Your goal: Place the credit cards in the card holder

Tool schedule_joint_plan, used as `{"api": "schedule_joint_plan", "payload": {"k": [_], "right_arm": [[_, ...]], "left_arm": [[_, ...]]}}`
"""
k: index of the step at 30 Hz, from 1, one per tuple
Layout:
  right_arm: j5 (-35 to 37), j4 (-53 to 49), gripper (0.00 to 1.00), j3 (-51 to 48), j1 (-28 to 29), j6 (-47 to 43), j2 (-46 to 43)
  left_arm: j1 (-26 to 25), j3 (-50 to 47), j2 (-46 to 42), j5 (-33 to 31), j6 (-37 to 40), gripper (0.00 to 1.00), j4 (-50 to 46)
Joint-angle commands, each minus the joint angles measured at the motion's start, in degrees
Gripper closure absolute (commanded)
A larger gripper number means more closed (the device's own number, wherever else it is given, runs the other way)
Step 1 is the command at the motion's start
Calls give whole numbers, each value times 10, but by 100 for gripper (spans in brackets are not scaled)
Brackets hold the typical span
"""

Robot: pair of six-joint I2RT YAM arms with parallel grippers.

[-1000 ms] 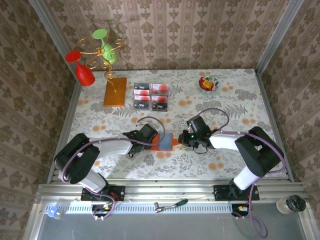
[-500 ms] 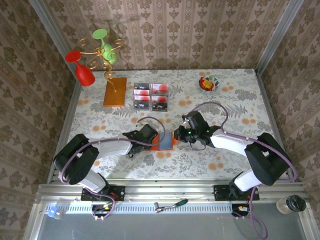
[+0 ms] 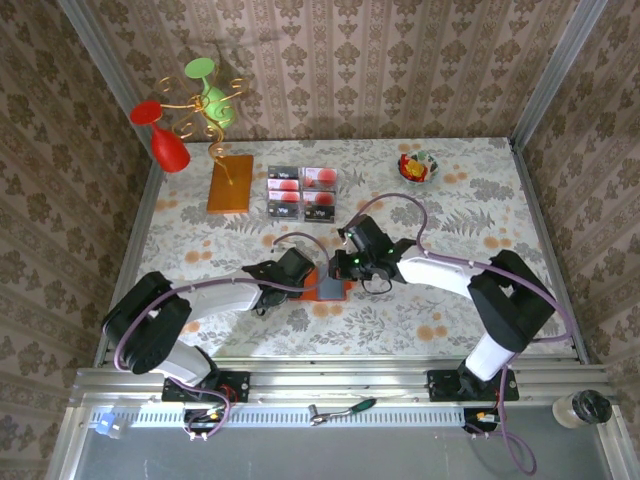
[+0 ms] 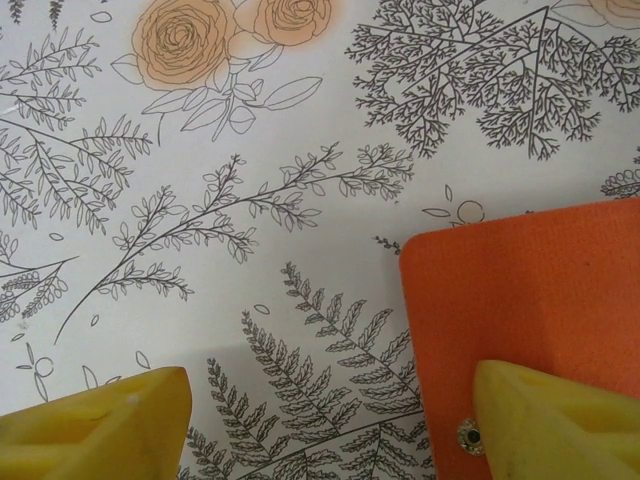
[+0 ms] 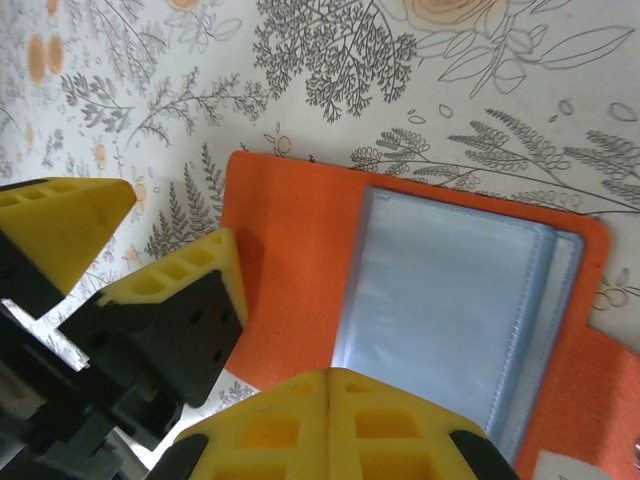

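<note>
Right wrist shows card holder lying open beneath right gripper.

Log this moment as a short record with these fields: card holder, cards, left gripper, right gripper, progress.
card holder: card holder lies open on the table, grey-blue sleeve facing up
cards: cards sit in the clear tray at the back; none seen in the sleeve
left gripper: left gripper is open, one finger over the holder's corner, the other over bare table
right gripper: right gripper has its fingers together, low over the sleeve
progress: no card picked up yet
</note>
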Motion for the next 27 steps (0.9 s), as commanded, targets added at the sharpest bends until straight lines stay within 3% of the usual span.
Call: {"api": "schedule_joint_plan", "payload": {"k": [1, 15, 27], "right_arm": [[-17, -5, 100, 34, 13, -8, 27], [-37, 46, 100, 79, 31, 38, 142], [-16, 91, 100, 40, 33, 91, 151]], "left_arm": [[-1, -5, -19, -13, -17, 25, -18], [6, -7, -29, -13, -31, 25, -27], [16, 2, -55, 8, -58, 26, -53]]}}
